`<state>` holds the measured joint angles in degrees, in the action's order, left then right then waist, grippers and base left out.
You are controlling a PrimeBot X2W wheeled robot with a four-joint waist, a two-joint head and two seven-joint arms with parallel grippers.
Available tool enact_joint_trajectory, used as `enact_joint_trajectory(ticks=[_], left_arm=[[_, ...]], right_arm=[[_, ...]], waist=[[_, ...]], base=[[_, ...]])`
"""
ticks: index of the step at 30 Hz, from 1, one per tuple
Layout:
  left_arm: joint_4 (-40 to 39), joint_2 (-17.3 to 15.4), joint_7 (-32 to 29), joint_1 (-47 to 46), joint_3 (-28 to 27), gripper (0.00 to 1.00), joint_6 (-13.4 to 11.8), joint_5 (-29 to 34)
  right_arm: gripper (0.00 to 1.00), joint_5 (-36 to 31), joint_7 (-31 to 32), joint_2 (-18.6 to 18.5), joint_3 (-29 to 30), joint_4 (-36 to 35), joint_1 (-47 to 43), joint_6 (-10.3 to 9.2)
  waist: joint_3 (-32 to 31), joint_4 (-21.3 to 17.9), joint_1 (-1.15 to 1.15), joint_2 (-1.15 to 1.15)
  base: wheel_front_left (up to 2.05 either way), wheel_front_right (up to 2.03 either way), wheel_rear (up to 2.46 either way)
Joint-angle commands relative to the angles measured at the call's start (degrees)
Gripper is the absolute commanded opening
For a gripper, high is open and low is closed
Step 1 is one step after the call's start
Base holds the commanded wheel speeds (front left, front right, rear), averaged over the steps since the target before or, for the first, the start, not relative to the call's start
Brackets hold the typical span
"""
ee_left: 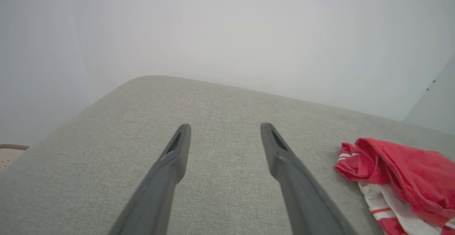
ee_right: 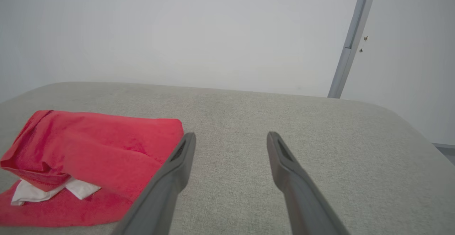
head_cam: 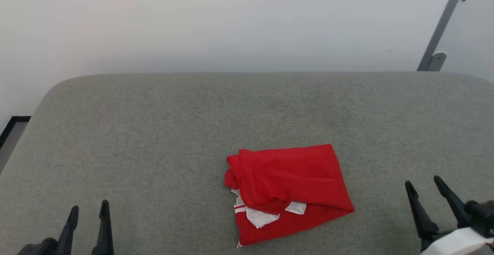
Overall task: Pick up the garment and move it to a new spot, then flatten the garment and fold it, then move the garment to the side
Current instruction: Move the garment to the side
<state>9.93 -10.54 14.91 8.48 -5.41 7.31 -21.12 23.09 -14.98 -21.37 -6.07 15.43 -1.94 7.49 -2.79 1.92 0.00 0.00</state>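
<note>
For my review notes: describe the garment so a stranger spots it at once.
A grey padded surface meets a pale wall. Near its front, right of centre, lies the garment. It is a crumpled bright red bundle with white bands.

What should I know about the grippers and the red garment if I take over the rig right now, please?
Left gripper: open, empty, low over the grey fabric-covered surface.
Right gripper: open, empty.
Bright red soft garment with white trim: a rumpled heap on that surface between the two grippers, nearer the right one, touched by neither.
Done: nothing evident; it is neither flat nor neatly folded.
Left: pick up, move, flatten, fold, set aside.
</note>
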Motion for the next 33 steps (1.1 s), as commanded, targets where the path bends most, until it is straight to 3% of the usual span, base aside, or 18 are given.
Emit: enact_joint_trajectory(ticks=[1,12,18,25,33], left_arm=[[-0.2,-0.1,0.4,-0.1,-0.1,1.0,0.1,-0.2],[0.0,-0.3,0.4,0.7,1.2,1.0,0.1,-0.8],[0.5,-0.2,0.4,-0.7,2.7,1.0,0.1,-1.8],[1.4,0.0,0.4,-3.0,4.9,1.0,0.1,-2.3],[3.0,0.7,0.4,-6.5,7.3,1.0,0.1,-2.9]], right_arm=[[1.0,0.8,-0.2,-0.5,-1.3,0.8,1.4,0.0],[1.0,8.6,9.9,-5.9,-12.7,3.3,10.4,0.0],[1.0,17.6,23.9,-10.7,-18.8,4.4,16.7,-0.01],[1.0,23.3,36.5,-13.9,-21.0,6.0,20.9,-0.01],[1.0,29.8,53.8,-13.4,-23.5,10.1,25.0,0.0]], waist=[[0.0,0.4,0.0,0.0],[1.1,4.3,0.0,0.0],[3.7,8.5,0.0,0.0],[6.7,12.0,0.0,0.0],[10.9,14.9,0.0,0.0]], base=[[0.0,0.0,0.0],[0.0,0.0,0.0],[0.0,0.0,0.0],[0.0,0.0,0.0],[0.0,0.0,0.0]])
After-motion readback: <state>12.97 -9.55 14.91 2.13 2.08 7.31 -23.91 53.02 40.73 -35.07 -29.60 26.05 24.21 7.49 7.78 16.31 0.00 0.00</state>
